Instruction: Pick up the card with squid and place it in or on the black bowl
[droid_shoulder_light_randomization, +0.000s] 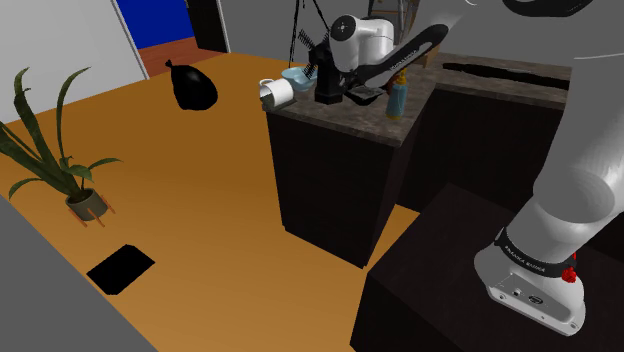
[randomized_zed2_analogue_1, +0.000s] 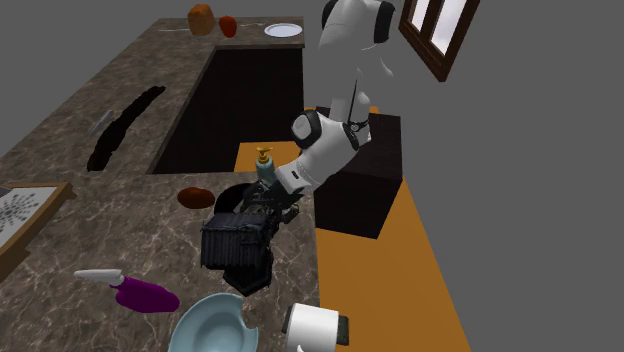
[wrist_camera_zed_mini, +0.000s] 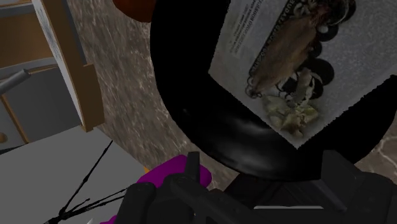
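The squid card, pale with a brown squid picture and small print, lies tilted inside the black bowl on the marbled counter. My gripper hangs above the bowl's near rim, open, with its fingers apart and nothing between them. In the second exterior view the black hand hovers over the counter, hiding much of the bowl. From the shoulder view the gripper is seen at the counter's end.
Near the bowl are a brown lump, a soap bottle and a purple-handled tool. A light blue bowl and a white mug stand at the counter's end. A wooden frame lies beside the bowl.
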